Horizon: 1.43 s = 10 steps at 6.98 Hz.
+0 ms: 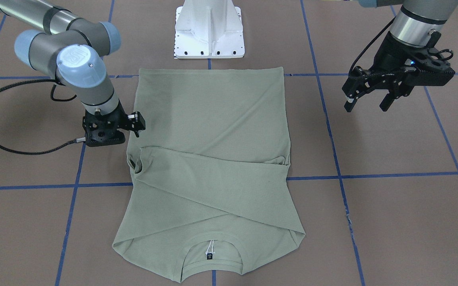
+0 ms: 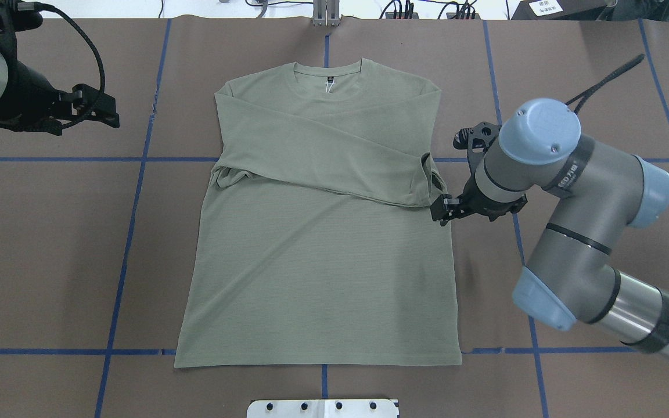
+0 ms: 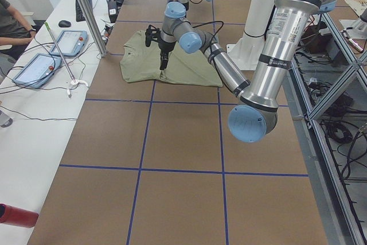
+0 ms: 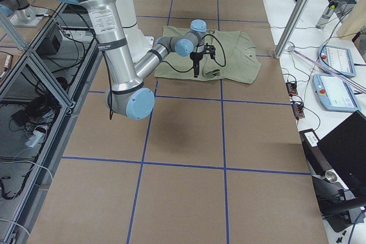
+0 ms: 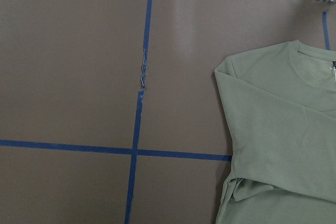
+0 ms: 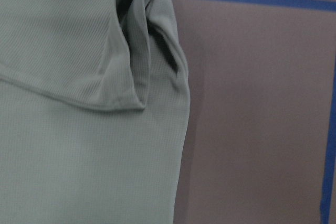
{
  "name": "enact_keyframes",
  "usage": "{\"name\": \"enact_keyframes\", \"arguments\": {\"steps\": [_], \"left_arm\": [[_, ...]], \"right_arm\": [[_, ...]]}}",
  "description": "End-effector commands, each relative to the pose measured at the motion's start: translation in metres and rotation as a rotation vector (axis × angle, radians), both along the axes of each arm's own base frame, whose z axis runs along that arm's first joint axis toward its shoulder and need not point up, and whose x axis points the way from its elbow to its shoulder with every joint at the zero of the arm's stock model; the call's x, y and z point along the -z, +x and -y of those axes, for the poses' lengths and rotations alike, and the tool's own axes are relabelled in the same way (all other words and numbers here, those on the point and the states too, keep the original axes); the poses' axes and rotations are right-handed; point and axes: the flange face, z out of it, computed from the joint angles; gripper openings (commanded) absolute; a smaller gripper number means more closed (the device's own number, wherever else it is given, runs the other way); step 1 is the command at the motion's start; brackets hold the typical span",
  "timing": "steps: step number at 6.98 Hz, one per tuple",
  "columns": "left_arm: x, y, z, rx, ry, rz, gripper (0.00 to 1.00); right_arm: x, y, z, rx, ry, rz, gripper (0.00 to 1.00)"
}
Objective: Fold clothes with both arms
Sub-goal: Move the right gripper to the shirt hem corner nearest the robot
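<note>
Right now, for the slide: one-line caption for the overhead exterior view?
Sage-green shirt, sleeves folded across its chest; right gripper at its edge by a cuff, left gripper open, well clear.

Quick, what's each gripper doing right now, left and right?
Left gripper: jaws open, holding nothing.
Right gripper: jaws open, holding nothing; it sits at the edge of the shirt.
</note>
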Motion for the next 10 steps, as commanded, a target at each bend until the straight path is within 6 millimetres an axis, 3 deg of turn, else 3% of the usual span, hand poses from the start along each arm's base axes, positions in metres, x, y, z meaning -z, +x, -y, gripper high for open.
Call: {"name": "enact_keyframes", "arguments": {"steps": [1,2,3,5,7,9,10], "left_arm": [[-0.008,0.016,-0.019,0.002,-0.027,-0.039,1.0],[-0.011,0.023,-0.026,0.008,-0.029,-0.067,1.0],[-0.009,0.027,-0.028,0.012,-0.006,-0.073,1.0],[0.002,0.023,-0.033,0.02,0.021,-0.087,1.0],[0.019,0.016,-0.047,0.016,0.044,-0.117,1.0],[0.02,0.018,-0.049,0.009,0.046,-0.12,1.0],[0.02,0.018,-0.049,0.01,0.046,-0.118,1.0]], "right_arm": [[0.025,-0.014,-0.058,-0.039,-0.023,0.037,1.0],[0.033,-0.033,-0.085,-0.062,-0.056,0.063,1.0],[0.025,-0.054,-0.122,-0.114,-0.08,0.073,1.0],[-0.012,-0.061,-0.172,-0.142,-0.096,0.076,1.0],[-0.035,-0.062,-0.194,-0.172,-0.146,0.064,1.0],[-0.034,-0.064,-0.198,-0.173,-0.16,0.063,0.97],[-0.033,-0.065,-0.198,-0.171,-0.161,0.066,0.88]]}}
